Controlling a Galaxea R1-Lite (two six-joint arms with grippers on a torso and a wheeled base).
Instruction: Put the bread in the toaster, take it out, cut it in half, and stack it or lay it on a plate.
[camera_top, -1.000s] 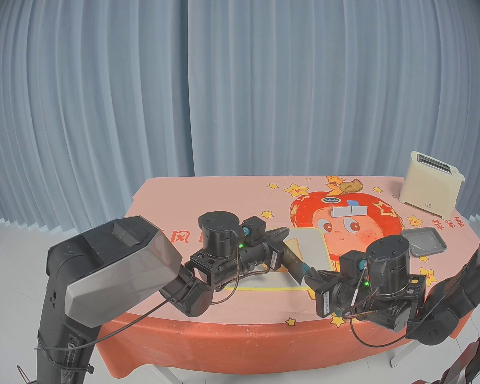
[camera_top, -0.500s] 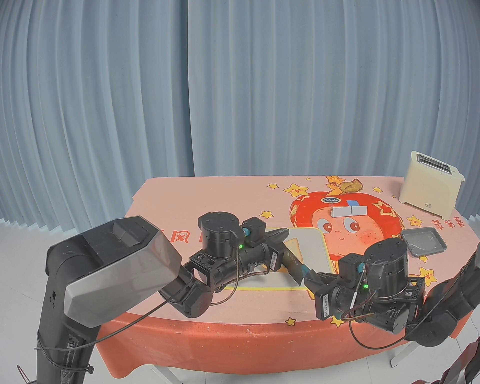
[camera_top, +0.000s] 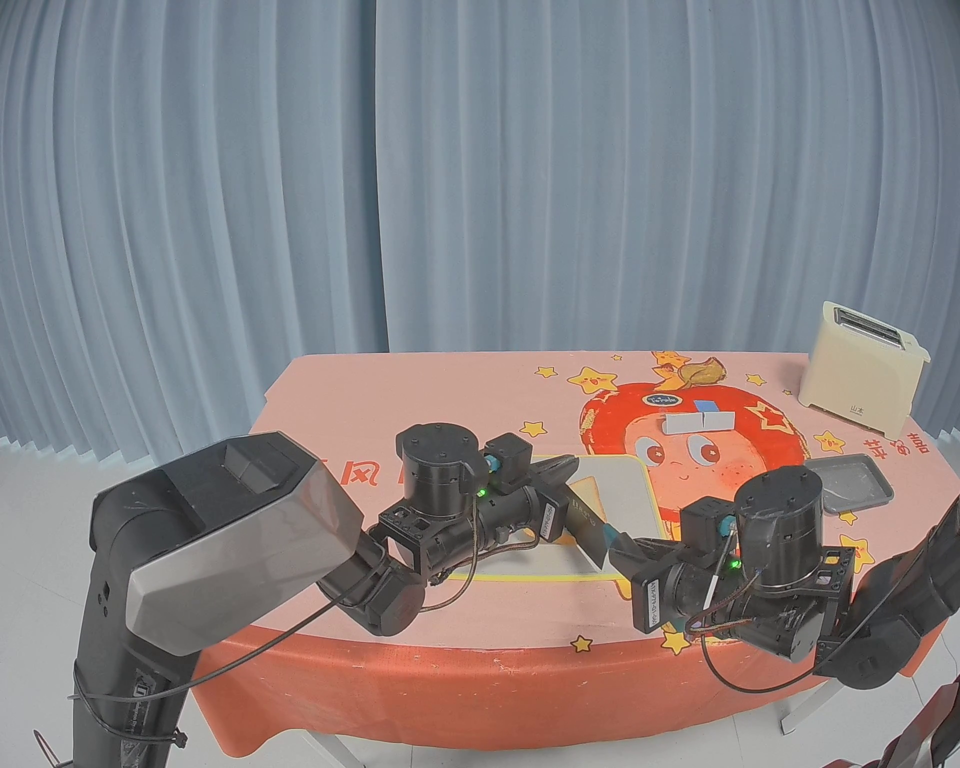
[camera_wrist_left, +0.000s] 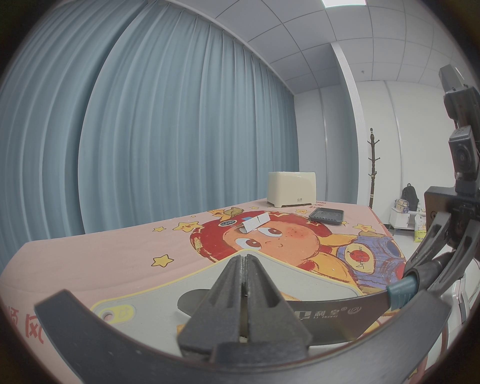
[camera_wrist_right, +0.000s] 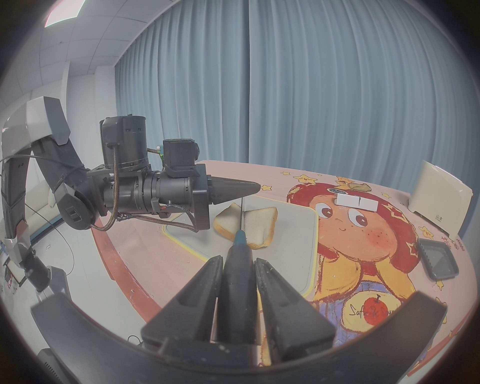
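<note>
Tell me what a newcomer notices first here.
The right gripper grips a dark-handled knife, blade across the toasted bread slice on the grey, yellow-edged cutting board near the table's front. The shut left gripper points at the slice from opposite; a cream toaster stands at the far right corner.

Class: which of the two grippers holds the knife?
The right gripper: its jaws are shut on the knife by its handle. The left gripper, jaws shut too, holds no tool and points at the bread.
</note>
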